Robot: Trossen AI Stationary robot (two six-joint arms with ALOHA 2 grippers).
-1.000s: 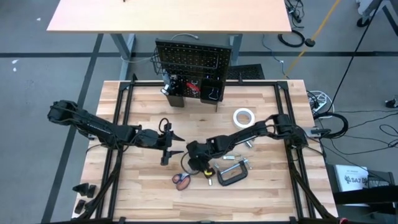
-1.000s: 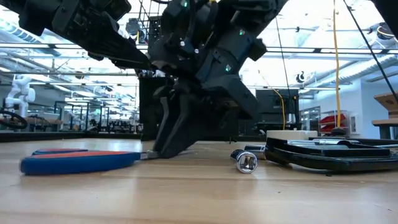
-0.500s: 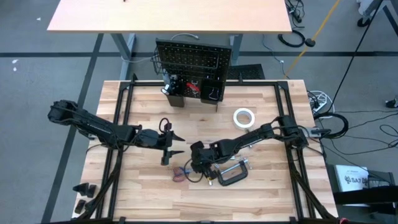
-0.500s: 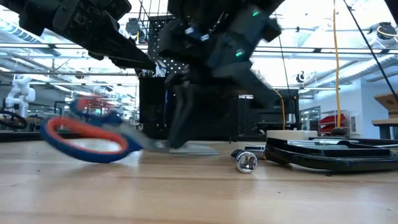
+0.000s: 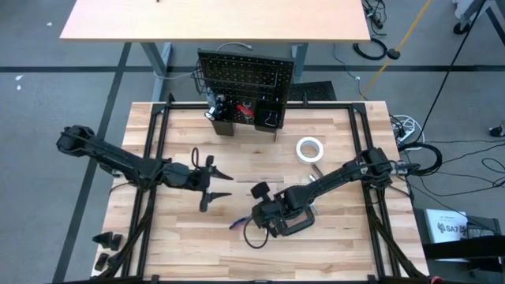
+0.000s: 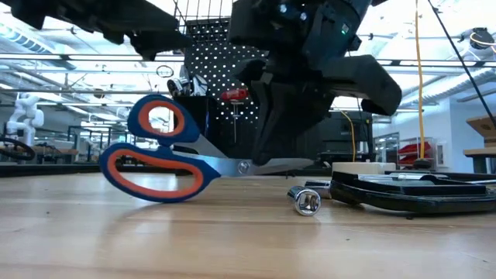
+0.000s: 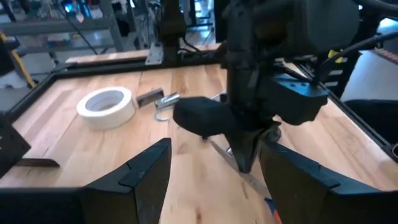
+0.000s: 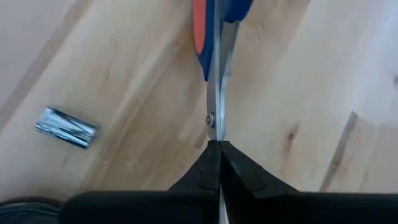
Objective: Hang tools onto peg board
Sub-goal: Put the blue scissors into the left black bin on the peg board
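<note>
Orange-and-blue scissors [image 6: 167, 159] stand on edge on the bench, handle loops one above the other, lower loop touching the wood. Their blades run straight into the right gripper [image 8: 219, 149], whose fingers [image 8: 244, 169] are pressed together on the steel just past the pivot screw. From above, the scissors [image 5: 246, 230] lie near the front edge, about midway along it, mostly covered by the arm; only a blue sliver shows. Blade tips stick out past the fingers.

Beside the gripper a small silver socket [image 6: 308, 201] lies on the wood, and the C-clamp [image 6: 411, 191] rests flat toward the right edge, partly cut off. White tape [image 5: 309, 148] sits toward the back right.

Left gripper [image 5: 215, 183] hovers left of centre, fingers [image 7: 134, 177] spread, empty.

Peg board [image 5: 245, 75] stands at the back edge; what hangs on it is hard to make out.
</note>
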